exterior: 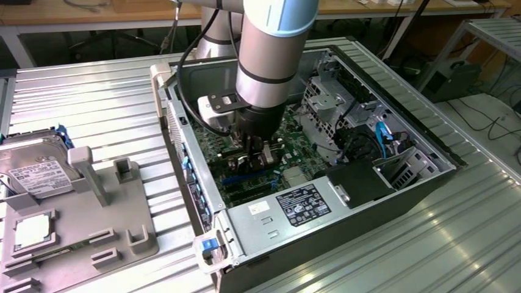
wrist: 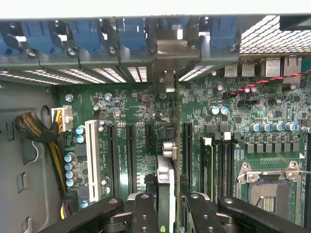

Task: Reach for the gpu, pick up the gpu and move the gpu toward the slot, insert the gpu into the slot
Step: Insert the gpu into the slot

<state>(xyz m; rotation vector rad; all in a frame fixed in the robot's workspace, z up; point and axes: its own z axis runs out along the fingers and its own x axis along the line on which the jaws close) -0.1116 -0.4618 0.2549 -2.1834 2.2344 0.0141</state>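
Arm: you see it drop almost straight down from the top of the exterior view into the open computer case [exterior: 342,152]; the wrist sits just above the motherboard [exterior: 305,146]; a black cable [exterior: 189,91] loops along the arm's side toward the exterior view's left.
Gripper: the gripper [exterior: 258,155] is down among the board's components; in the wrist view its black fingers [wrist: 146,213] stand on either side of a card, closed onto it; narrow hold, gripping the gpu [wrist: 165,194].
Gpu: seen edge-on between the fingers in the wrist view; its silver bracket end [wrist: 167,148] points toward the case's rear wall; the card stands upright over the board; whether its edge is seated you cannot tell.
Slot: the blue slot [exterior: 244,180] shows in the exterior view just below the gripper, toward the power supply [exterior: 301,204].
Surroundings: on the exterior view's left, well apart from the case, a grey fixture tray [exterior: 82,226] lies on the metal table [exterior: 97,104]; a hard drive [exterior: 36,168] with a white label rests on it.
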